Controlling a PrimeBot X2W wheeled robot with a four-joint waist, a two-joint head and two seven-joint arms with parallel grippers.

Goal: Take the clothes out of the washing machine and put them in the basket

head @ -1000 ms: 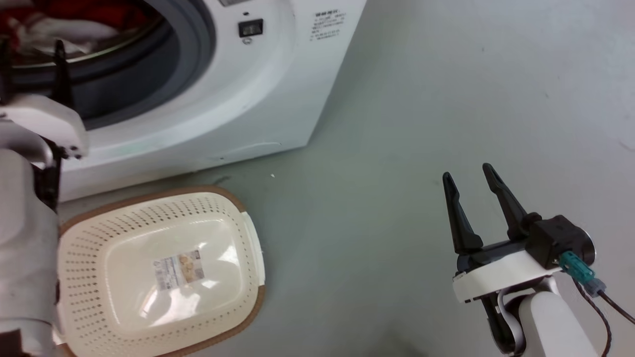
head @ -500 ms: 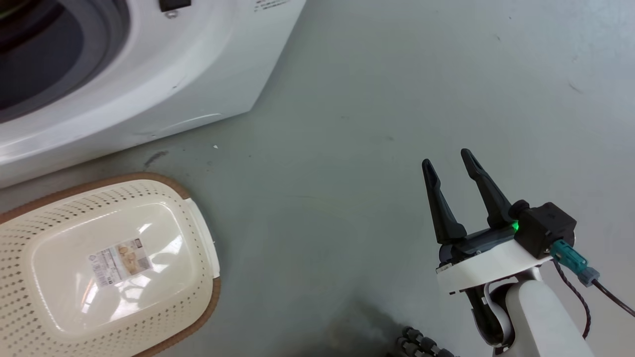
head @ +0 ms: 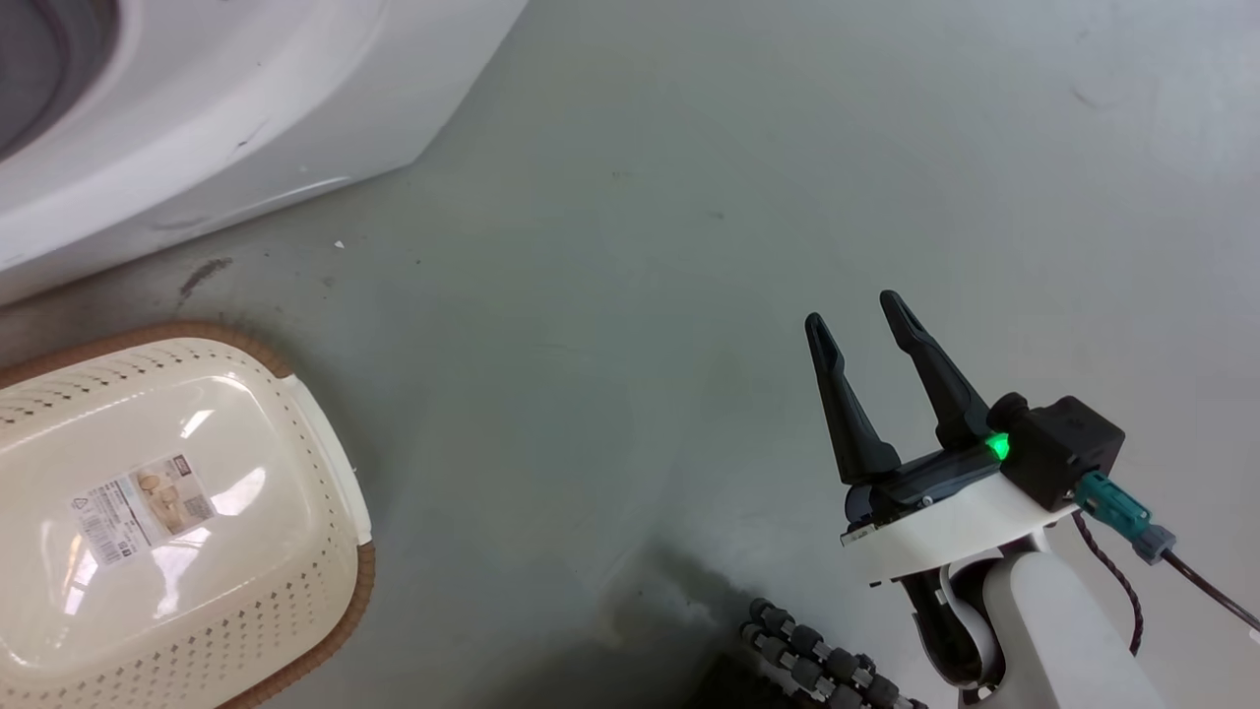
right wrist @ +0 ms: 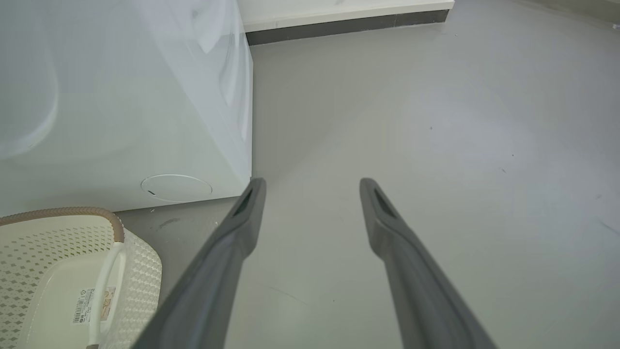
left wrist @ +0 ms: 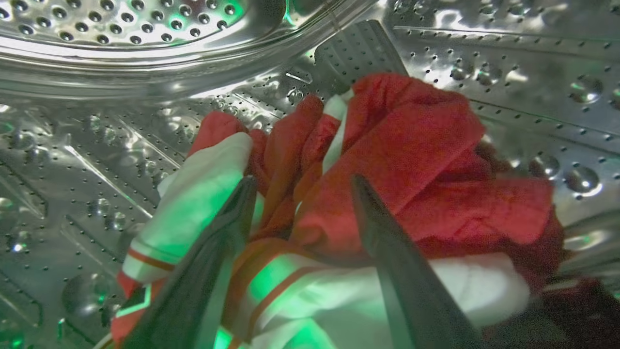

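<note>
Closest to the robot, the right claw (head: 850,309) hangs over the grey floor (head: 640,197) with its two dark fingers apart and nothing between them, and a small green light (head: 996,445) shines at its base. A dark roller wheel of my own base stands on the floor just below it. To the left, well apart from this claw, the cream basket (head: 246,630) stands on the floor, and the sticker (head: 133,507) on its bottom can be seen. The right wrist view shows the same basket (right wrist: 140,257) at the lower left of that claw (right wrist: 312,182). Behind the basket and near it stands the white washing machine (head: 197,118). Inside its steel drum (left wrist: 145,29) the left claw (left wrist: 302,178) is also spread, one finger over a white panel and the other over a red fold. The clothes (left wrist: 411,145) lie in a heap on the bottom of the drum, red with white parts. I cannot tell if the fingertips touch the cloth.
</note>
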